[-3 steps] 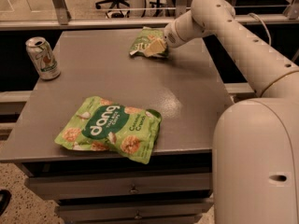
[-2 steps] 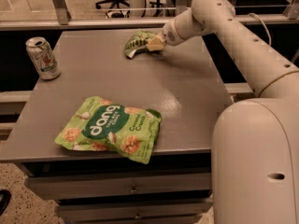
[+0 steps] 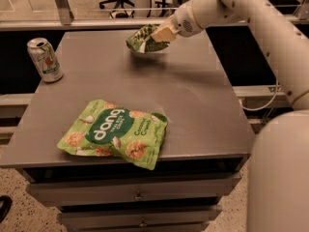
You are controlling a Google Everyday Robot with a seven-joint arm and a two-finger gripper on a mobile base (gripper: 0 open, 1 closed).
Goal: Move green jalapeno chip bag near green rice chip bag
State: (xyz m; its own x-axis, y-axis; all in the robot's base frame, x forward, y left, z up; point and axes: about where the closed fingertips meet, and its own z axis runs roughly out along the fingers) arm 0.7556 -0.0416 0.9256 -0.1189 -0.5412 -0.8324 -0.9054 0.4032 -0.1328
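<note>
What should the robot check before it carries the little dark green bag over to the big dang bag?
1. Grip: the gripper, over the table's far side, has its jaws shut on the green jalapeno chip bag: ok.
2. Lift: bag hangs above the table, shadow beneath: ok.
3. Target: green rice chip bag lies flat at the near edge: ok.
4. Soda can stands far left, off the route: ok.
5. Bags near each other: not ok.
</note>
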